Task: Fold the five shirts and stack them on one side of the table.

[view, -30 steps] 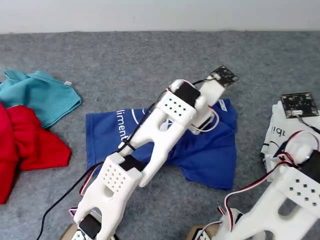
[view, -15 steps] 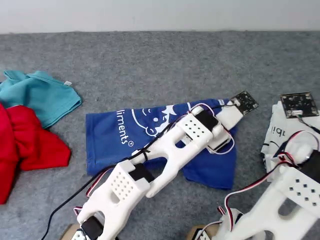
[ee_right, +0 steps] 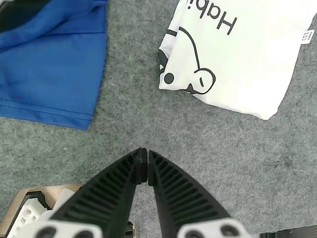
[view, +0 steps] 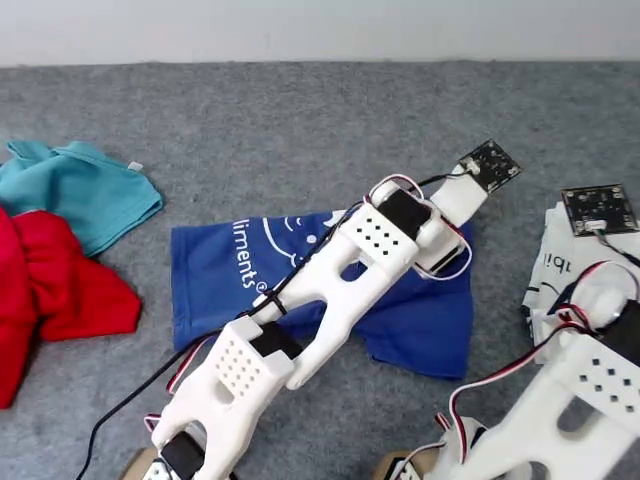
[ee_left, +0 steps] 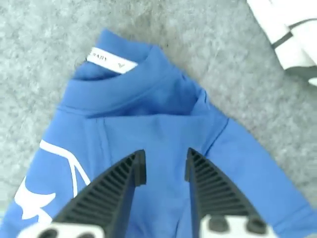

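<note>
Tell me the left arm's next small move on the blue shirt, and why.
Probably lower the left gripper onto the blue shirt and close on the fabric just short of the collar. Its jaws stand open, holding nothing, with blue cloth showing between them. The shirt lies folded in half and not yet folded further, so a grasp seems to come first.

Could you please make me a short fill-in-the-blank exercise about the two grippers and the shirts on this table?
1. The left gripper hangs ___ over the blue shirt.
2. The right gripper is ___ above the grey table.
3. The shirt with the black drawing is ___ in colour.

Missing words: open, shut, white.
</note>
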Tool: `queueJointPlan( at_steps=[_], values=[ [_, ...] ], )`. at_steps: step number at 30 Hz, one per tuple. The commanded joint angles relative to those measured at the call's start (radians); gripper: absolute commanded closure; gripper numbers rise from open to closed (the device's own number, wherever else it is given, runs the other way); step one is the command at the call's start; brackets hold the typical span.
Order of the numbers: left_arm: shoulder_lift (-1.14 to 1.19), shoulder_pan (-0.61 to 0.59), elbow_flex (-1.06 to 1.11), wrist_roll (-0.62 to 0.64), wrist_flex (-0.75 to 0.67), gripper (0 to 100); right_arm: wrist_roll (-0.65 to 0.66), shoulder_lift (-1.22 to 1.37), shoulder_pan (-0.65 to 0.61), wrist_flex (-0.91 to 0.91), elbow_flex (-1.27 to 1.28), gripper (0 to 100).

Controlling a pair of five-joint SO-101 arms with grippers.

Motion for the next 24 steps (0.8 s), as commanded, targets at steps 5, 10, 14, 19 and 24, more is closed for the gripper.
queueJointPlan(
  at_steps=[5,10,14,19,24],
  values=[
    [0.084,0.014,0.022,0.006,-0.166,86,0.000,-0.015,0.010,0.035,0.000,98.0],
    [0.164,0.014,-0.131,0.006,-0.092,86,0.005,-0.015,0.010,0.035,0.000,98.0],
    [0.180,0.023,-0.271,0.002,0.046,86,0.003,-0.015,0.010,0.035,0.000,98.0],
    [0.184,-0.021,-0.515,0.002,0.276,86,0.002,-0.015,0.010,0.035,0.000,98.0],
    [0.172,-0.046,-0.599,0.006,0.411,86,0.000,-0.015,0.010,0.035,0.000,98.0]
  ],
)
